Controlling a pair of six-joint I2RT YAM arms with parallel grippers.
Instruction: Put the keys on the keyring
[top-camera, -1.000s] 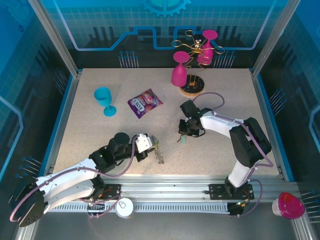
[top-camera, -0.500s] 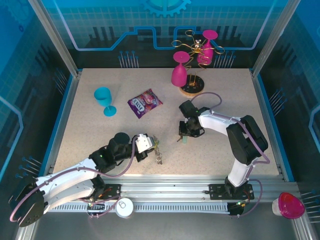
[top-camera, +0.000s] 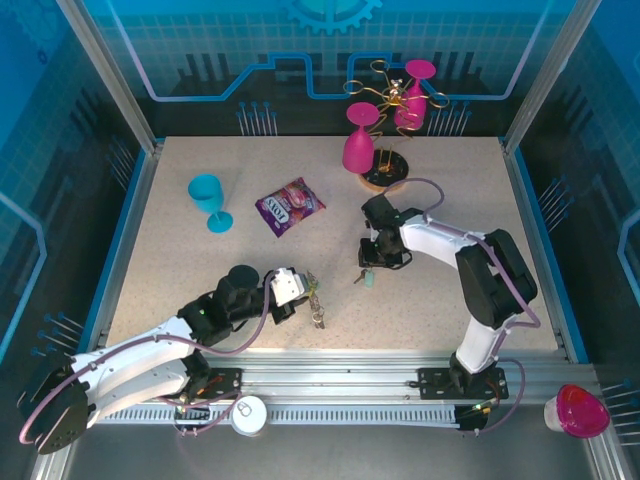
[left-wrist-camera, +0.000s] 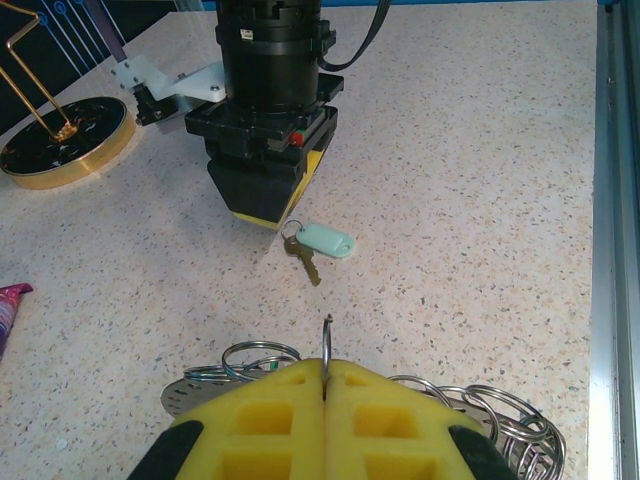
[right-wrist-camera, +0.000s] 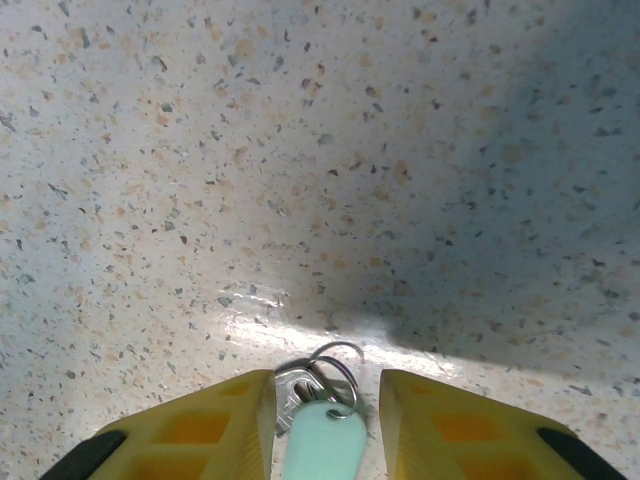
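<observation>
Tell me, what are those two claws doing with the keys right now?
Left claw shut on the keyring. Right claw open, straddling the pale key lying on the table. Nothing between key and ring.

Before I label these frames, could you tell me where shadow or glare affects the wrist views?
Right wrist view: a broad shadow darkens the table at upper right, and a glare streak lies just beyond the pale key. Left wrist view: even light, the same key sharp.
</observation>
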